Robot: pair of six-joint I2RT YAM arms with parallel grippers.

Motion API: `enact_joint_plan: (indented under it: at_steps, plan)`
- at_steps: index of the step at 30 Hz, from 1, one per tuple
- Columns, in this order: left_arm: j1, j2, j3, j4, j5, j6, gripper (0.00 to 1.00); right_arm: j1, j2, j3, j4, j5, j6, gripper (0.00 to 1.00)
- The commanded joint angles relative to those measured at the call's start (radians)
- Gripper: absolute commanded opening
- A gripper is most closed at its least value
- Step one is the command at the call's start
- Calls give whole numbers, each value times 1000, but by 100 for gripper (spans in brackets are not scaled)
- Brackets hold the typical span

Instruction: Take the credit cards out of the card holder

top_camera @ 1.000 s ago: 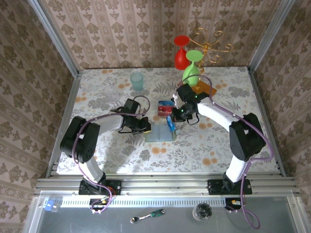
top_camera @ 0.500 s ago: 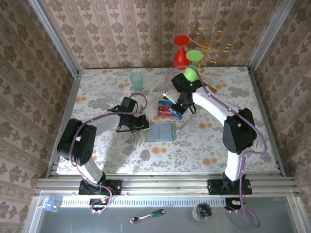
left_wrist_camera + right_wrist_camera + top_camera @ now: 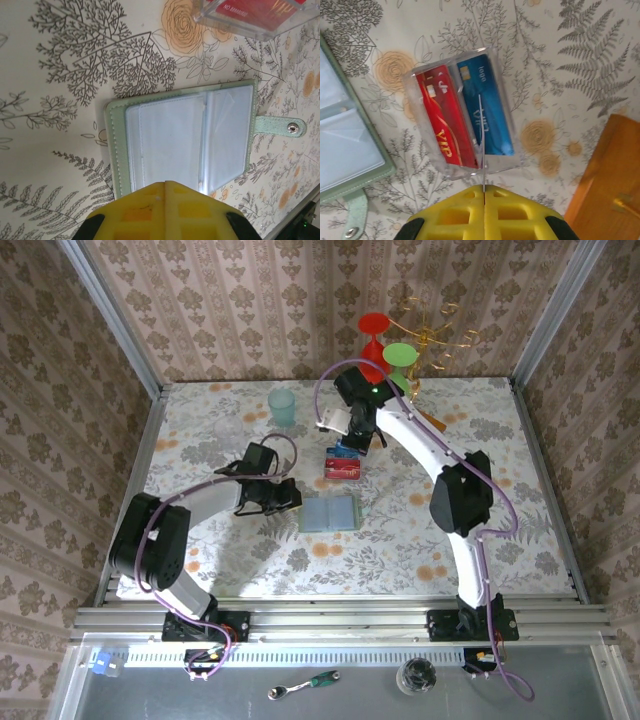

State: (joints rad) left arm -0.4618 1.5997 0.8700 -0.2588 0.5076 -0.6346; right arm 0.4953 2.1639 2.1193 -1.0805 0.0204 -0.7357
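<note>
Credit cards (image 3: 451, 125): three items, red card (image 3: 440, 115) and blue card (image 3: 485, 112), lying side by side in the clear tray (image 3: 465, 172) on the bench (image 3: 560, 60), just beyond the card holder (image 3: 328, 513), and another blue card in your right fingers.

Change since a second ago: the other blue card stood at the holder's right edge under your right fingers (image 3: 470, 196); they now hold it edge-on above the tray. Your right arm has swung off the holder to the far side of the tray. Your left fingers (image 3: 150, 195) have kept to the holder's left edge, with the elbow drawn further outward.

Fingers: right pair clenched, hanging over the tray's rim. Left pair clenched over the holder's edge; you cannot tell whether they touch it.

Overhead view adds: teal cup (image 3: 282, 407) at the back, red glass (image 3: 372, 335) and green glass (image 3: 398, 355) by the gold rack (image 3: 430, 330).

Left wrist view adds: holder lying open and flat, pale clear sleeves facing up, snap tab (image 3: 280, 126) sticking out to one side, a corner of the tray just past it.

Right wrist view adds: "VIP" lettering on the red card, and the orange-brown wooden slab (image 3: 607, 175) well apart from the tray.
</note>
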Motion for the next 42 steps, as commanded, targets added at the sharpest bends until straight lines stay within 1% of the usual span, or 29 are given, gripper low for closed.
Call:
enact_joint_plan:
  at_steps: [1, 6, 9, 16, 20, 22, 26, 29, 34, 42]
  plan:
    - [32, -25, -24, -24, -15, -5, 6, 6, 70, 116, -115, 27, -70, 3]
    - [41, -35, -41, -16, -16, -11, 6, 6, 149, 239, -164, 9, -96, 3]
    - [43, -37, -45, -14, -17, -13, 6, 7, 179, 269, -172, 5, -105, 6]
    - [51, -46, -62, -8, -18, -16, 6, 6, 212, 269, -135, 15, -121, 9]
    - [55, -61, -73, -12, -23, -16, 6, 6, 219, 270, -129, 13, -123, 14]
    - [56, -68, -78, -11, -25, -17, 6, 7, 217, 270, -128, 13, -120, 14]
    - [57, -79, -84, -11, -26, -17, 6, 8, 200, 264, -113, 25, -106, 20]
    - [59, -80, -82, -11, -27, -15, 6, 8, 177, 248, -95, 31, -89, 20]
    - [67, -82, -85, -15, -41, -1, 6, 11, 95, 146, -25, 28, -40, 23]
    - [124, -106, -79, -70, -101, 72, 11, 13, -144, -215, 209, 26, 72, 35]
